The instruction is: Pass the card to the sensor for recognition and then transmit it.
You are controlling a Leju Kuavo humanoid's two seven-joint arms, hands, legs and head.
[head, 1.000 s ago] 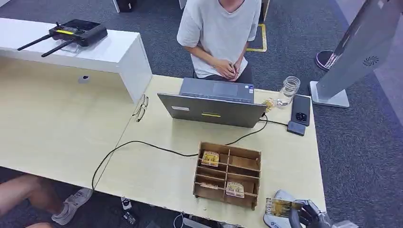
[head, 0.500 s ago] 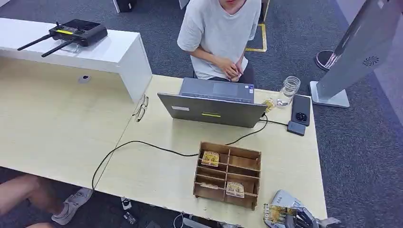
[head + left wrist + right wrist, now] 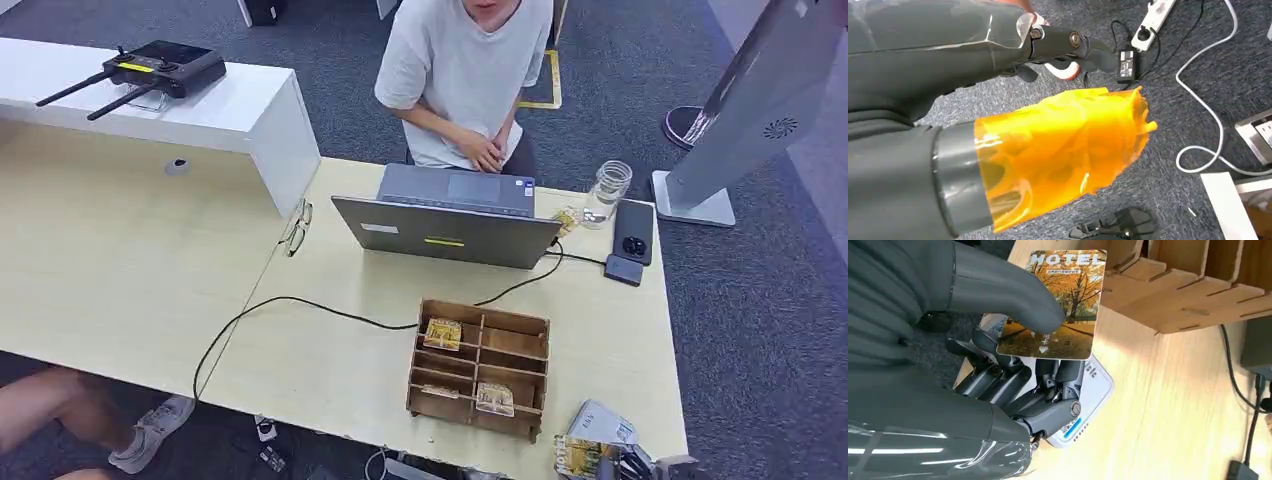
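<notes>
Over 1 sensor (image 3: 1087, 390): 1 card (image 3: 1062, 305) in rt hand (image 3: 998, 340); 2 cards in box (image 3: 480, 368).

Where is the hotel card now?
The right hand holds the hotel card above the white sensor, at the table's near right corner beside the wooden organizer.

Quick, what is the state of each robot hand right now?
Left robot hand: wrapped in orange film, hanging over the floor; cannot be told.
Right robot hand: holding the card above the sensor.
</notes>
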